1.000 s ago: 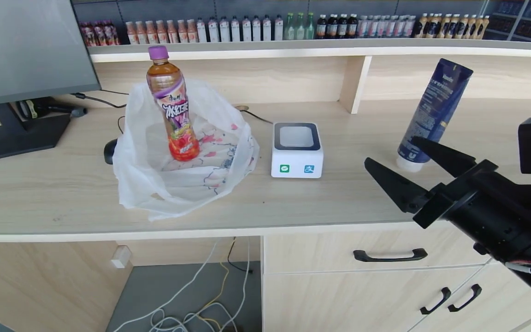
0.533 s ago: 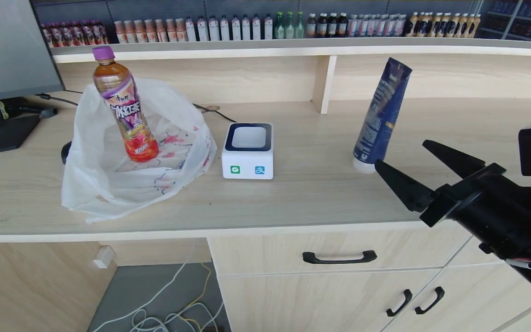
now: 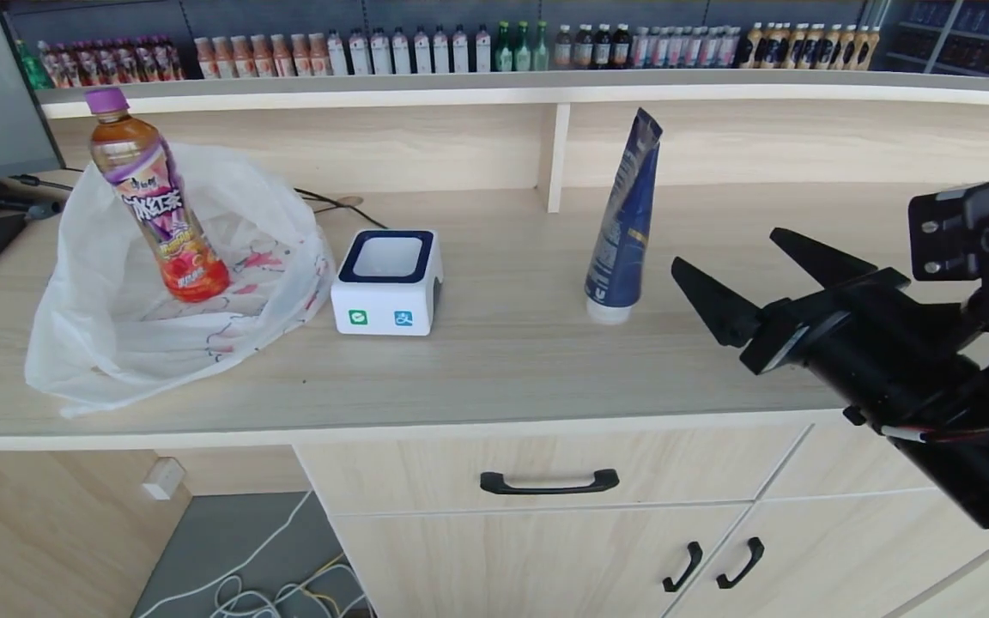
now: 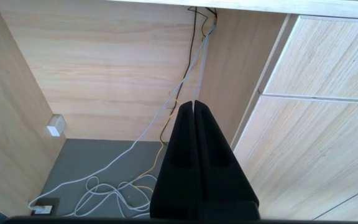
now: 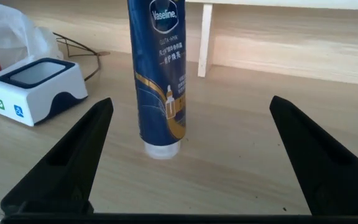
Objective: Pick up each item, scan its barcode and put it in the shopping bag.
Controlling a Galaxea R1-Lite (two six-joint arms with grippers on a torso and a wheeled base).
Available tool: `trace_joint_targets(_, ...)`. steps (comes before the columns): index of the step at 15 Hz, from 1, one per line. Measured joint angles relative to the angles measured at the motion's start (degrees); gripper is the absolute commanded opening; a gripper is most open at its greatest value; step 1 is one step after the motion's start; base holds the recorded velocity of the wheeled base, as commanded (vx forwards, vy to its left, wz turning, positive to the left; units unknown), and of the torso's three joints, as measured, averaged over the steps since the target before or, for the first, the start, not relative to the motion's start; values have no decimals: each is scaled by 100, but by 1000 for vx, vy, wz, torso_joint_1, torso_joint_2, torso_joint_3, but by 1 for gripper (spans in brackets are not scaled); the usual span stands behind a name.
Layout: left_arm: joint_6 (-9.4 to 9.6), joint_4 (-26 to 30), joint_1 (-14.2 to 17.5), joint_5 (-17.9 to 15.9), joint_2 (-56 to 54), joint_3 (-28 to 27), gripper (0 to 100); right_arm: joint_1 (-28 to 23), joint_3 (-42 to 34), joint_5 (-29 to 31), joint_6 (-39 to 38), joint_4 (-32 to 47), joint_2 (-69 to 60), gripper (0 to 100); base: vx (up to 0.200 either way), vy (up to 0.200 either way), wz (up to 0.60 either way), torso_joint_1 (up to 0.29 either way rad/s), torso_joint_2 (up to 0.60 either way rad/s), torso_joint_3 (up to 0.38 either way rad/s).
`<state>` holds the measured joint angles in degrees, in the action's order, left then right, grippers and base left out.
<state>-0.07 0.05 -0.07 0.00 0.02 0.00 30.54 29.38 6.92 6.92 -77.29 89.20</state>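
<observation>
The right gripper [image 3: 725,249] hangs over the near right edge of the bench [image 3: 503,369]. Its jaws are spread wide, holding and touching nothing, with the two black tapered fingers aimed left and toward the far side. Its arm comes in from the right, low and close to level with the bench top, with a small camera block mounted above the wrist. In the right wrist view the dark blue tube [image 5: 160,74] shows between the open jaws but farther off, apart from both fingers. The tube [image 3: 623,223] stands on its white cap right of centre on the bench, just left of the jaws. The left gripper [image 4: 194,106] sits below bench level with its jaws pressed together and empty, pointing into the open recess where cables [image 4: 104,180] trail to the floor. Left of the tube sits the white barcode scanner [image 3: 387,279], and farther left the white shopping bag [image 3: 117,335] lies open with a tea bottle [image 3: 155,206] standing in it.
</observation>
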Motion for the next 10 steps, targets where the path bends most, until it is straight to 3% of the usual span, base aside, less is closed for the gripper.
trace_joint_targets(5,0,-5,5,0,0,0,0,17,468,5,-134,262,383,100,0,0,0,0,0,0)
trace_joint_targets(10,0,-5,7,0,0,0,0,35,1425,-20,-291,889,853,100,0,0,0,0,0,0)
